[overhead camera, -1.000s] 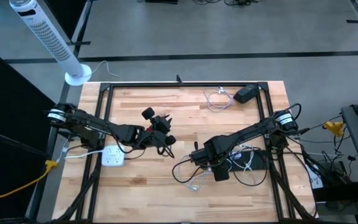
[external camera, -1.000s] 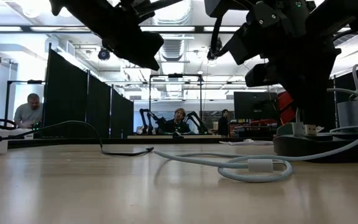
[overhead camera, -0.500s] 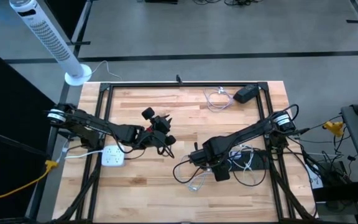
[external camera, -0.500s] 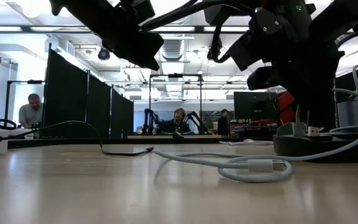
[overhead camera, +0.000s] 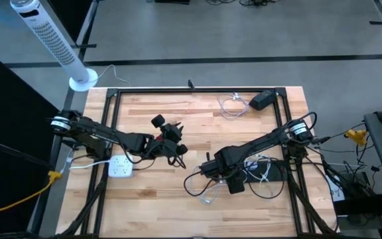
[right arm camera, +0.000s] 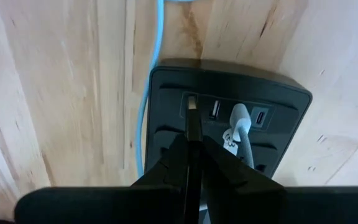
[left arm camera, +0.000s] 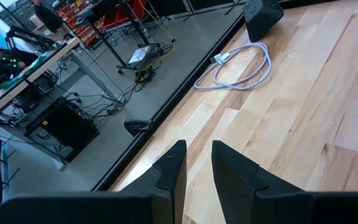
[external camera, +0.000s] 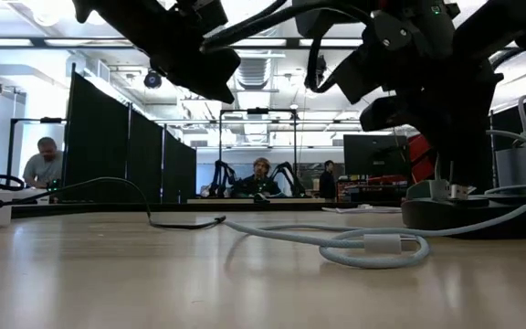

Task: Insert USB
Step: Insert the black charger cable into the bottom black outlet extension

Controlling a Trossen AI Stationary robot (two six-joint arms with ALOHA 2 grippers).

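right gripper (right arm camera: 192,134) holds usb plug (right arm camera: 192,118) at hub (right arm camera: 229,112) port.

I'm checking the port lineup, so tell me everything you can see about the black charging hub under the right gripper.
The black charging hub is a dark, matte plastic-looking block with rounded corners, lying flat on the wooden table. Its face carries a row of ports; a white cable is plugged into one. The right gripper, shut on a thin black plug, holds the plug's tip at the port at one end of the row. A light blue cable runs beside it.
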